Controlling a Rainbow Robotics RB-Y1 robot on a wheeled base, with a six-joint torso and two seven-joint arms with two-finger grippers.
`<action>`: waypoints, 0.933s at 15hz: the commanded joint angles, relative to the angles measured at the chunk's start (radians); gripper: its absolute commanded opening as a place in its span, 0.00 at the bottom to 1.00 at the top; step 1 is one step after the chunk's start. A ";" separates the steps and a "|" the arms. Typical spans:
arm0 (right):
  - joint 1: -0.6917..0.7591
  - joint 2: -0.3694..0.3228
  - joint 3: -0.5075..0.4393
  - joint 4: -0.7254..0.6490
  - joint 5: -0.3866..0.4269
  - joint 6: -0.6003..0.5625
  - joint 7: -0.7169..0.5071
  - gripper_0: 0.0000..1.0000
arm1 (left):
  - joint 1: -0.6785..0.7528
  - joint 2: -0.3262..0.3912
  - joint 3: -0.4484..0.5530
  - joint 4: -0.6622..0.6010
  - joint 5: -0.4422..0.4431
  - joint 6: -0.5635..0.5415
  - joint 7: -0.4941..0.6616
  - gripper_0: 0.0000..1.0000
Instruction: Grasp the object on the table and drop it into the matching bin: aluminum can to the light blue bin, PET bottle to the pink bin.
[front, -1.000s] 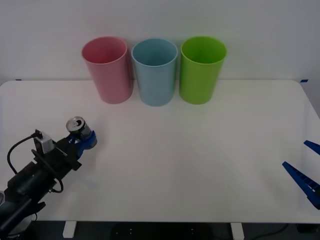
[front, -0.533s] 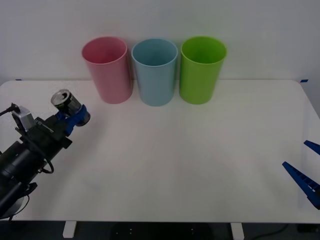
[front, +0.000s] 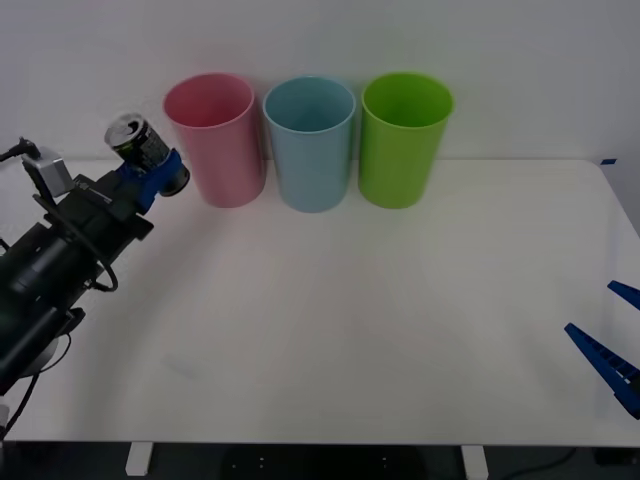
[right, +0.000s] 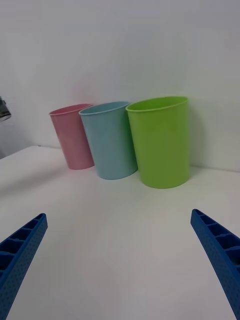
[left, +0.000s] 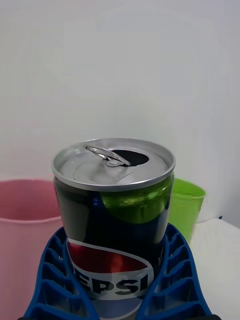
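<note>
I'm mid-carry: the left gripper (front: 150, 180) is clamped on the aluminum can (front: 138, 145), held up off the table (front: 350, 320) at its far-left side, just beside the pink bin (front: 214, 140) on that bin's outer side. Grasp step looks done; what's left is transport & drop.

Next move, as I judge it: swing the can rightward, across the pink bin, until it's over the mouth of the light blue bin (front: 310, 143), then let go. The blue bin stands between the pink one and the lime green bin (front: 404, 138), all three nearly touching, so I need the can high enough to clear the pink rim and centred before release, or it lands in the wrong bin.

The can in the left wrist view: silver top (left: 114, 162) w/ pull tab and the mouth already open, dark sides w/ a green patch and a red/white/blue logo. The blue fingers (left: 55, 280) cup its lower body on both sides; looks upright, though I can't tell how firm the grip is from here.

Right gripper (right: 120, 265) is parked at the table's near-right edge, fingers wide apart, holding nothing.
</note>
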 joint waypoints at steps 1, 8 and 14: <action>0.000 0.000 0.000 0.000 0.000 0.000 0.000 1.00 | -0.075 -0.001 -0.001 0.000 -0.064 0.028 0.092 0.00; 0.000 0.000 0.000 0.000 0.000 0.000 0.000 1.00 | -0.255 -0.001 -0.153 0.060 -0.150 0.302 0.182 0.00; 0.000 0.000 0.000 0.000 0.000 0.000 0.000 1.00 | -0.539 -0.001 -0.243 0.347 -0.185 0.417 0.172 0.00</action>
